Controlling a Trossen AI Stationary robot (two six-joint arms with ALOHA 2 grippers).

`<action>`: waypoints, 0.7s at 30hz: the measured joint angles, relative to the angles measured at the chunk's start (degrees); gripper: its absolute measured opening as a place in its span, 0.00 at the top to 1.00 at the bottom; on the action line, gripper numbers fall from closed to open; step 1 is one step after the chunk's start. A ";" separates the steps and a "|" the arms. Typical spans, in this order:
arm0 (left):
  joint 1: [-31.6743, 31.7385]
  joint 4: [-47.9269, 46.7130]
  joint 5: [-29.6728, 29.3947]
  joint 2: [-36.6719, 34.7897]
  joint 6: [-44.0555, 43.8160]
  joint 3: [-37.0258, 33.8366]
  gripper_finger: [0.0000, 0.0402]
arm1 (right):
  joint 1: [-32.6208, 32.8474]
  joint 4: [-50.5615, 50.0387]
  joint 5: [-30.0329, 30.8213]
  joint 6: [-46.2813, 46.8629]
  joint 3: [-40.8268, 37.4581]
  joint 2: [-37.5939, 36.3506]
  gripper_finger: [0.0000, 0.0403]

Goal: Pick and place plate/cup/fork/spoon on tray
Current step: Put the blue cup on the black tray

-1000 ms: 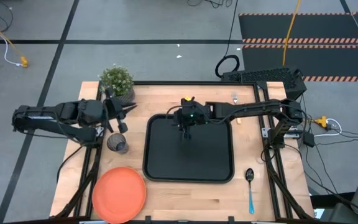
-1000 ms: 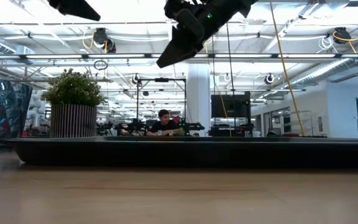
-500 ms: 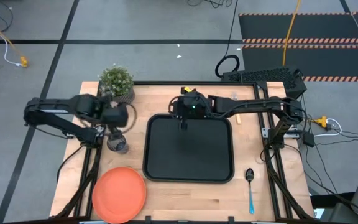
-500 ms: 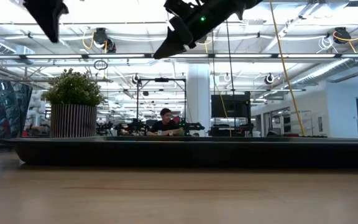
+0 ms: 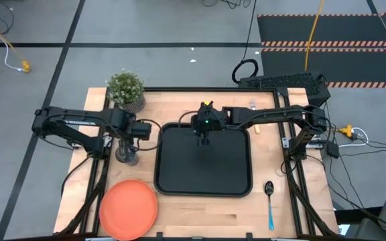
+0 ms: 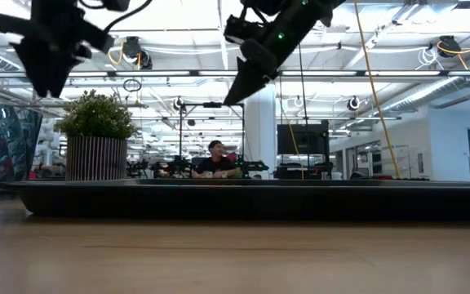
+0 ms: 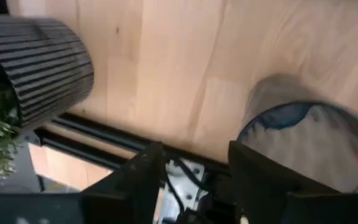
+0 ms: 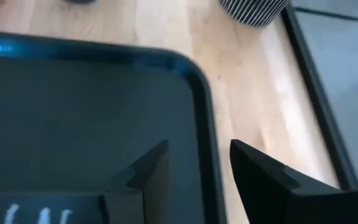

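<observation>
The black tray [image 5: 161, 164] lies in the middle of the table. On the wood to its left stands the dark cup [image 5: 126, 156], resting on its base. My left gripper [image 5: 134, 136] hangs open just above it and points down. In the left wrist view the cup [image 7: 309, 146] shows beside one finger, not between the two. My right gripper [image 5: 204, 137] hovers open over the tray's far edge [image 8: 185, 62]. The orange plate [image 5: 128, 209] lies at the near left. The blue-handled spoon [image 5: 270, 204] lies at the near right. The fork's tines [image 5: 252, 104] peek out behind the right arm.
A ribbed grey pot with a green plant [image 5: 126, 88] stands at the far left corner, close behind my left gripper. Bare wood lies between the tray and the table's near edge. A person sits far off in the room [image 6: 215, 159] beyond the table.
My left gripper has tipped from nearly level to pointing down. It has sunk toward the cup and now hangs above it. The cup, plate, spoon and tray have stayed where they were.
</observation>
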 joint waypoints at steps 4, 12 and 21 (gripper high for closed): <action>0.13 1.13 2.31 -0.15 1.89 -3.84 0.45 | 0.47 0.00 -0.16 1.57 -2.48 -0.24 0.53; 0.60 8.06 5.61 -0.16 5.14 -11.57 0.46 | 0.49 -0.20 0.00 3.91 -5.91 -0.26 0.47; 1.91 10.04 5.95 -0.08 3.89 -14.73 0.69 | 0.49 -0.16 0.02 4.03 -6.59 -0.26 0.47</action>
